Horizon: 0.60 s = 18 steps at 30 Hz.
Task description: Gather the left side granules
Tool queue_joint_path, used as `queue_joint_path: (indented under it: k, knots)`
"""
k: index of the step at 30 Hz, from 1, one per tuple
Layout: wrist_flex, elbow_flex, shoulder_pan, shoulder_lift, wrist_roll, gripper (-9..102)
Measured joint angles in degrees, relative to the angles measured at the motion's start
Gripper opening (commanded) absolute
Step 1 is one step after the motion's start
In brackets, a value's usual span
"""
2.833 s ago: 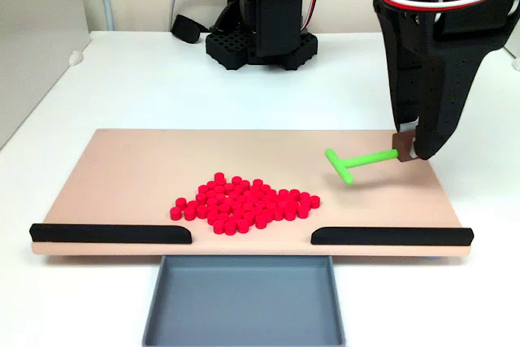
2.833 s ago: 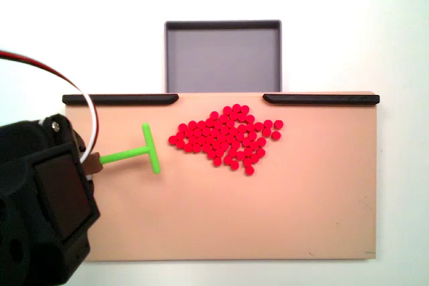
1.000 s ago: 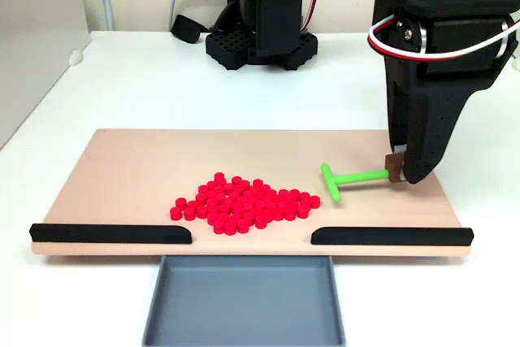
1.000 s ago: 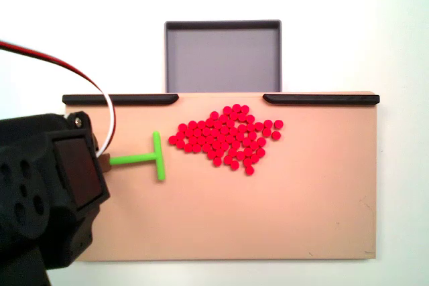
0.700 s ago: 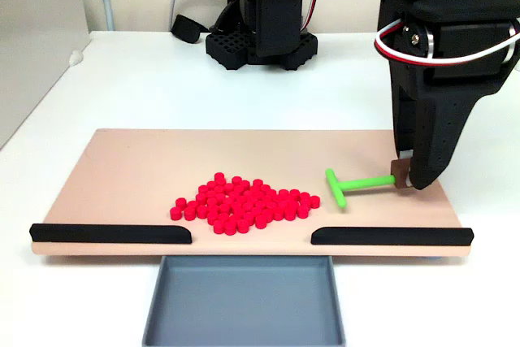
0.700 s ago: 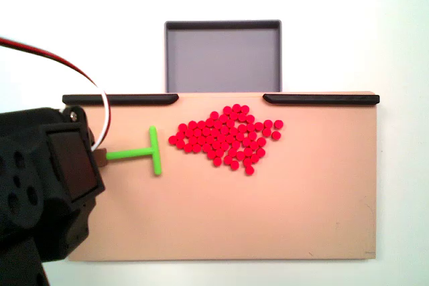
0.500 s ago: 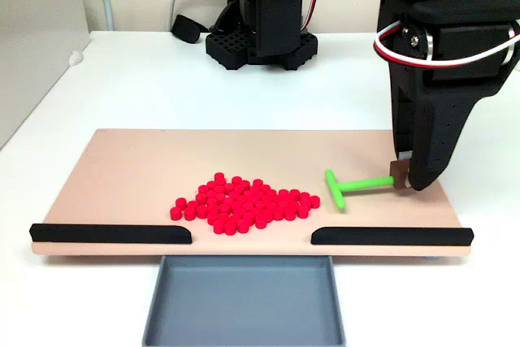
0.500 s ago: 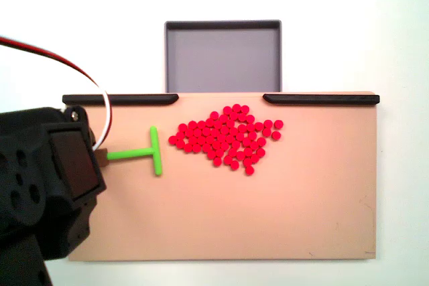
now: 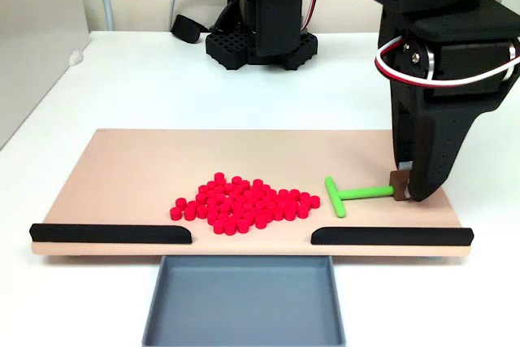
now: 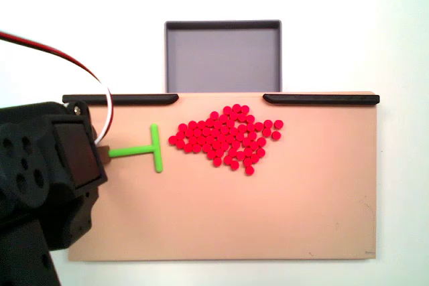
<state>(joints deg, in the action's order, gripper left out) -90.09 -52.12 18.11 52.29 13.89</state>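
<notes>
Your gripper (image 9: 404,188) is clamped on the brown end of the green T-shaped pusher (image 9: 351,193), jaws closed on the stem's tip at the board's surface. In a fixed view from above the gripper (image 10: 102,154) sits at the left edge of the board (image 10: 268,219), with the pusher (image 10: 144,149) reaching out from the jaws toward the pile.

The granules (image 9: 244,202) lie beyond the pusher's crossbar, away from the jaws, in one loose cluster near the middle of the board. In the view from above the granules (image 10: 228,138) sit just short of the gap between the two black rails (image 10: 120,99), in front of the grey tray (image 10: 223,55). The crossbar stands near the cluster's closest edge but apart from it; a strip of bare board shows between them.

Progress, as judged from these views: the tool is in hand and lined up on the side of the pile nearest the jaws. No granule is in contact with the crossbar and the tray holds none. The pile's edge facing the jaws is ragged, with a few pellets trailing outward.

Left for you: close the gap from crossbar to pile, then sweep the near-side pellets inward so the cluster tightens. Watch that the crossbar stays flat on the board; a tilt would probably let pellets slip under or around its ends.
</notes>
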Motion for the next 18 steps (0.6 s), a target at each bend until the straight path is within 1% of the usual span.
queue_joint_path:
  k: [18]
  knots:
    - [-0.09, 1.76, 0.0, -2.02, 0.0, 0]
